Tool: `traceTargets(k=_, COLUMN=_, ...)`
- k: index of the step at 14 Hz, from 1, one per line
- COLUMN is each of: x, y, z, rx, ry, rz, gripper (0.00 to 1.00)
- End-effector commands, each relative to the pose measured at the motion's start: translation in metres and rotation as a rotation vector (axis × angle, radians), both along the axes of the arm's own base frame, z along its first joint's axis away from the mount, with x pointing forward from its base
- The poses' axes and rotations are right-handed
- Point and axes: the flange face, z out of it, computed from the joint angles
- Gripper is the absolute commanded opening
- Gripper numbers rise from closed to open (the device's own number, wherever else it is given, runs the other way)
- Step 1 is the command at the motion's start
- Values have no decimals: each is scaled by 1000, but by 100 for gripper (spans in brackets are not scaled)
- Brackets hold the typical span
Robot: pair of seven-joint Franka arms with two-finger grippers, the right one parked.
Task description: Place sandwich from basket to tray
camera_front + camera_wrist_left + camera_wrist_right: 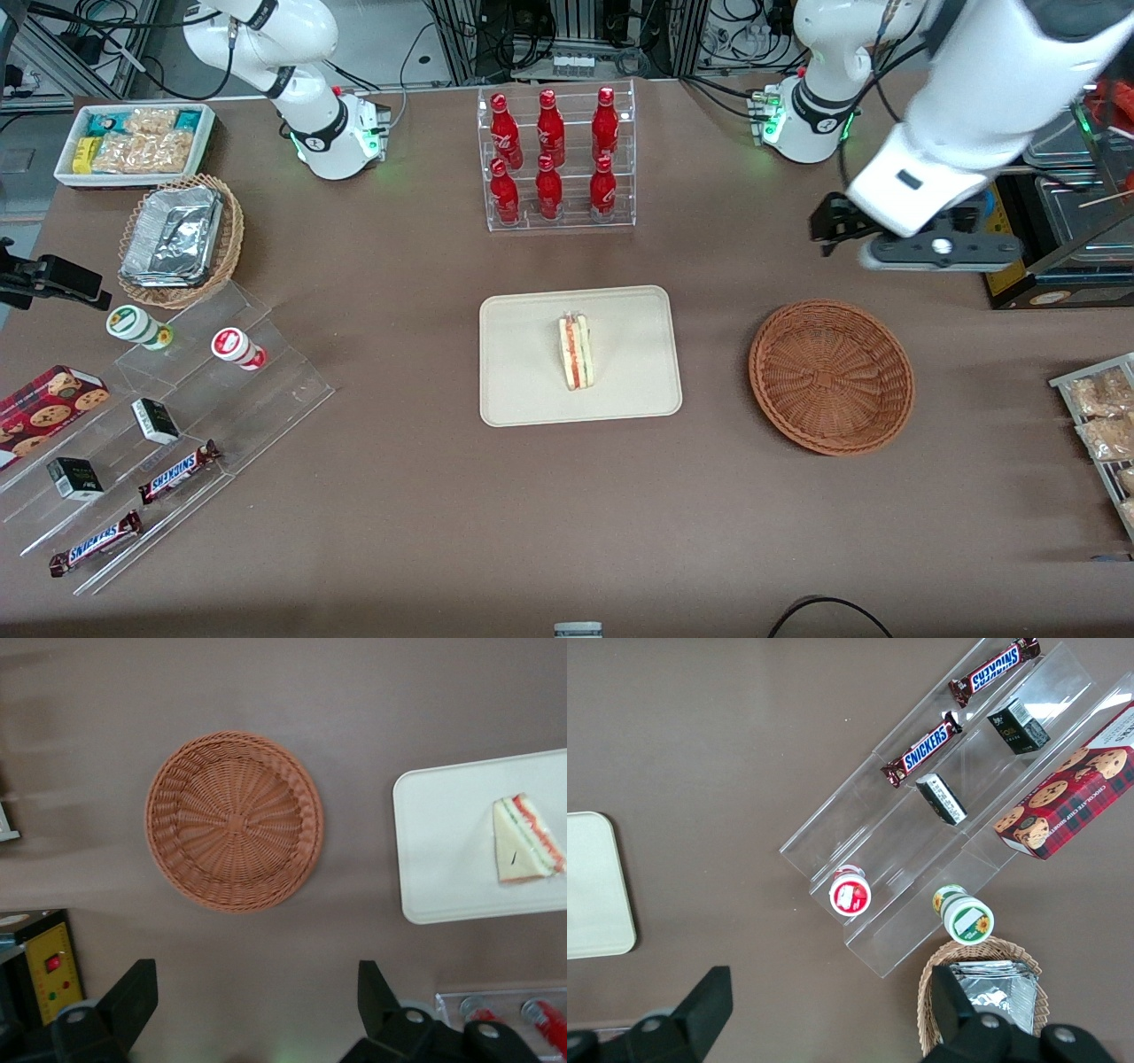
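We find the sandwich [576,352] lying on the tray [523,390], its long edge running toward and away from the front camera, filling stripe facing up. The basket holds nothing. Our gripper [257,1010] hangs high above the table, fingers spread wide with nothing between them, farther from the front camera than the basket and well apart from the sandwich, which lies toward the parked arm's end from it. We judge the placing done; only withdrawal remains.
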Motion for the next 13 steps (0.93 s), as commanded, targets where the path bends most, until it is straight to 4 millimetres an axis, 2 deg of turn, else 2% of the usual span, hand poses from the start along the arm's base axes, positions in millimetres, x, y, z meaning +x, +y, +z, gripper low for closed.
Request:
traceTargets(k=1, x=-18, y=54, z=22, rx=-30, ry=2, rz=-61, gripper=100)
traceTargets(k=5, x=-29, y=108, z=22, rx=-26, ry=-4, rz=-79, gripper=100)
traceTargets(k=9, x=-15, y=124, z=12, rx=-31, ry=-20, rz=-98, gripper=100)
traceTargets(k=10, x=-10, y=121, z=10, rx=-26, ry=-22, rz=-100, gripper=100)
traceTargets(k=11, x=-6, y=106, z=9, rx=-14, ry=-24, rz=-112, gripper=100)
traceTargets(k=12, x=0, y=115, z=11, rx=-12, ry=-32, rz=-65, gripper=100)
traceTargets(k=13, x=2, y=111, z=14, rx=-18, ry=-40, rz=-57, gripper=100)
